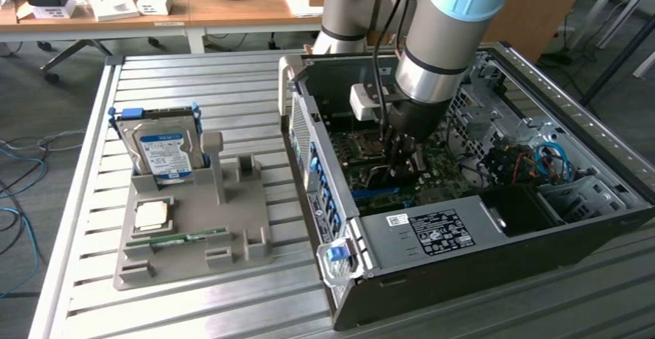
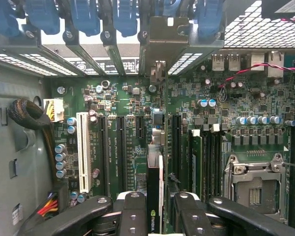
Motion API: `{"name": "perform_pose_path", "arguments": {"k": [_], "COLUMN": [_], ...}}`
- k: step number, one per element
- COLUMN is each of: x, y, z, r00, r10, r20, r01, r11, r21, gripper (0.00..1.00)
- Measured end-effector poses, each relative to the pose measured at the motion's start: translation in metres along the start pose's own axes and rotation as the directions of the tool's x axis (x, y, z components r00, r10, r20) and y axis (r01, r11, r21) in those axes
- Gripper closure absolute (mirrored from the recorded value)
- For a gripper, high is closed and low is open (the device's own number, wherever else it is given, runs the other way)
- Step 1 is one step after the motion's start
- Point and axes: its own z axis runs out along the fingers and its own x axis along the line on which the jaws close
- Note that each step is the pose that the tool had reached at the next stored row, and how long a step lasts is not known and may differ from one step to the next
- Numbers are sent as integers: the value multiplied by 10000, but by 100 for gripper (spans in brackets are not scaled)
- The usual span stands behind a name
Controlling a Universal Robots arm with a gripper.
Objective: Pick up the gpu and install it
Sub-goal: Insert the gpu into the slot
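wrist: gripper point(image 2: 158, 204) clamps gpu point(image 2: 153, 179) edge-on | exterior: gripper inside case point(image 1: 481, 235)

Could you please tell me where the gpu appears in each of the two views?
Exterior view: under the gripper inside the computer case, not separable from the dark parts there.
Wrist view: the gpu stands edge-on, clamped between the gripper's fingers.
Shared landmark: the green motherboard beneath it.

The gpu point(image 2: 153, 196) reads NVIDIA (lettering along its edge).
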Motion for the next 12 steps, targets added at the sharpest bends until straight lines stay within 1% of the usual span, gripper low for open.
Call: {"name": "perform_pose_path", "arguments": {"k": [12], "x": [1], "y": [3], "z": [7], "r00": [10000], "r10": [0], "r20": [1], "r01": [0], "r11": [10000], "r21": [0], "gripper": [74]}}
